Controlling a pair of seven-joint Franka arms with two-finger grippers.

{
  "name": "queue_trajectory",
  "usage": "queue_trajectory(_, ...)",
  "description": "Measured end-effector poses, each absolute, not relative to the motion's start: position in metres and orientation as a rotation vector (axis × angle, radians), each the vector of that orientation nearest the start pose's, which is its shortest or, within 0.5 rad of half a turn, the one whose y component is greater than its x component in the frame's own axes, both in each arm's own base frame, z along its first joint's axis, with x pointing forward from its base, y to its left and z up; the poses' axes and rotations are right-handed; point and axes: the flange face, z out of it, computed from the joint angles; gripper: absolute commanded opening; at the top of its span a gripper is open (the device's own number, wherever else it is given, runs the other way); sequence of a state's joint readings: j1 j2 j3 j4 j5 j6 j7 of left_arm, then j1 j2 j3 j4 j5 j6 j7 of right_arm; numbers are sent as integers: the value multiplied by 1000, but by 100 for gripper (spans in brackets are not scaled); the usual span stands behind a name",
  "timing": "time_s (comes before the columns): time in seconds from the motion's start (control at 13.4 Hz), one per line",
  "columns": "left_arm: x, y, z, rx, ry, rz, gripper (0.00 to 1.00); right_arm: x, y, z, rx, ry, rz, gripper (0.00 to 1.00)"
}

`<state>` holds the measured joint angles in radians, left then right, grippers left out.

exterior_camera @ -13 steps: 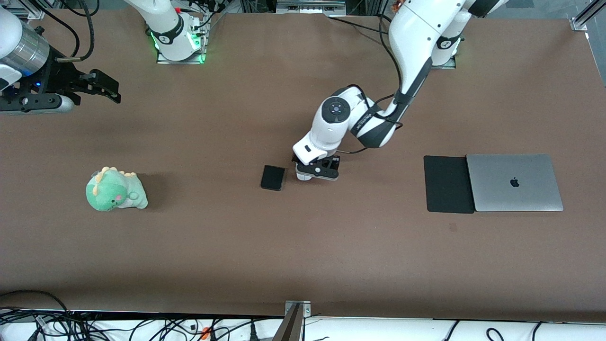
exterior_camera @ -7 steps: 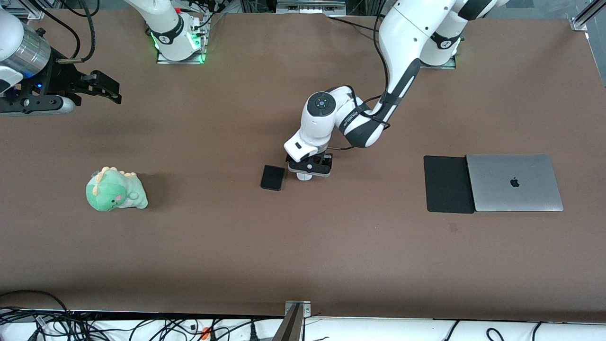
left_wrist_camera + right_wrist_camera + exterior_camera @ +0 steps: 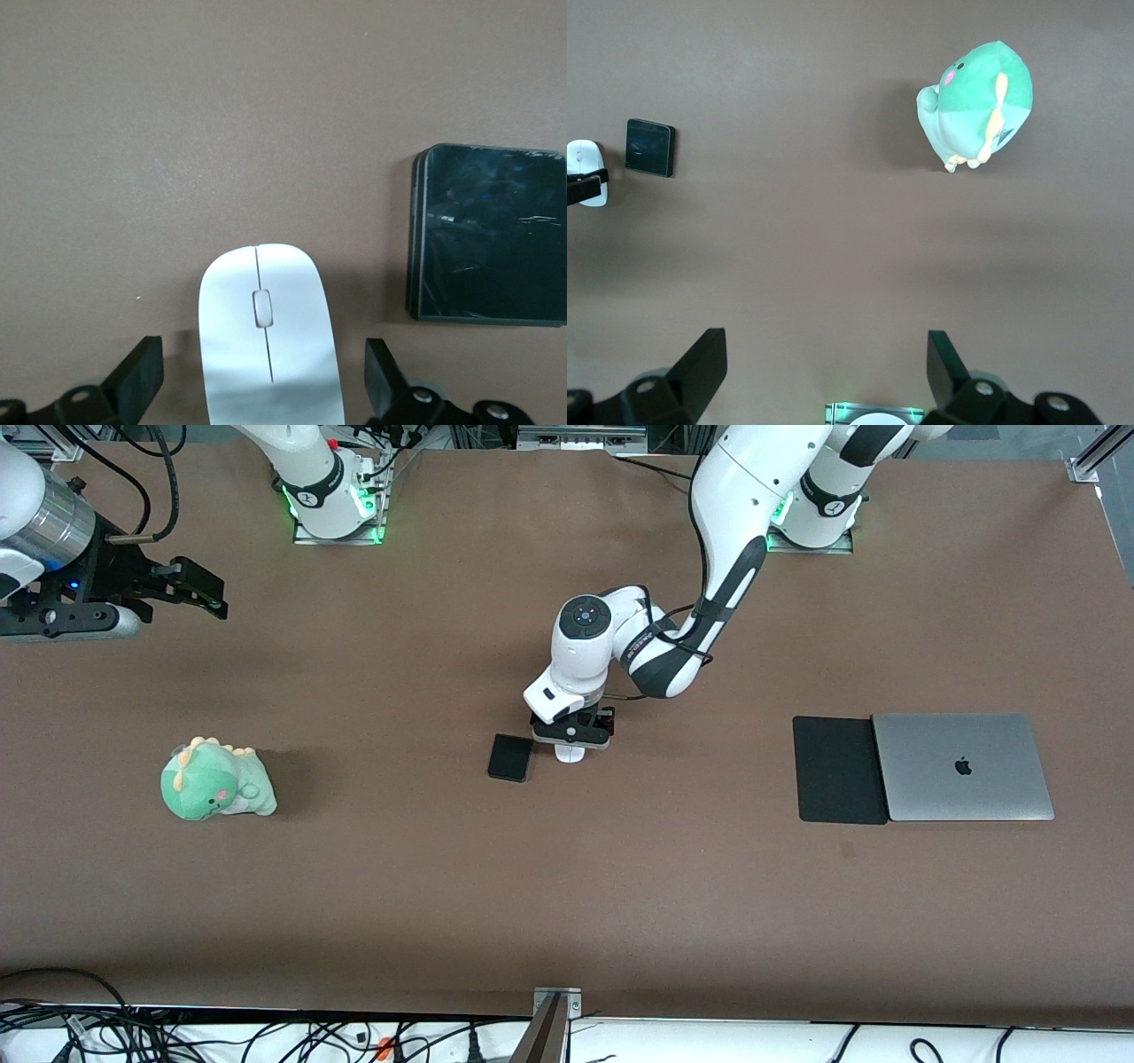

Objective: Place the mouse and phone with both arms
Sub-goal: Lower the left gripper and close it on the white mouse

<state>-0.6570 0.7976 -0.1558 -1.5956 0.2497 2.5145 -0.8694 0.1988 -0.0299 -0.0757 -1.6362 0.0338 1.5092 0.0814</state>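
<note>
So the left arm's black two-finger gripper (image 3: 571, 737) is down low over the small glossy white oval mouse (image 3: 268, 341) near the middle of the brown table (image 3: 567, 903). In the left wrist view its fingers (image 3: 137, 379) are spread wide, one on each side of the mouse with clear gaps, not touching it. The mouse sits flat on the table, thin grey line running down its top.

Just beside the mouse, toward the right arm's end of the table, lies the small flat black rounded-corner phone (image 3: 511, 757), close but not touching.

The right arm's black gripper (image 3: 190, 589) waits up in the air over the table edge at its own end, and its fingers (image 3: 700, 363) are apart too, holding nothing.

Also on the table: a green plush dinosaur toy (image 3: 215, 779) toward the right arm's end, and a silver closed laptop (image 3: 963, 766) touching a black rectangular mouse pad (image 3: 837, 771) toward the left arm's end.
</note>
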Motion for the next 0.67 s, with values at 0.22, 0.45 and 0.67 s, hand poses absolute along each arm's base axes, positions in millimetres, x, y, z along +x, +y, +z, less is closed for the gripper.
queue_trajectory(0.22,496,-504,173,-3200,125,-214,46,534,72,602,-3112,-73,167,100)
queue_trajectory(0.45,497,-506,175,-3205,123,-223,38,535,77,599,-3113,-86,176,100)
queue_trajectory(0.67,509,-503,186,-3214,95,-260,37,536,78,596,-3113,-87,184,100)
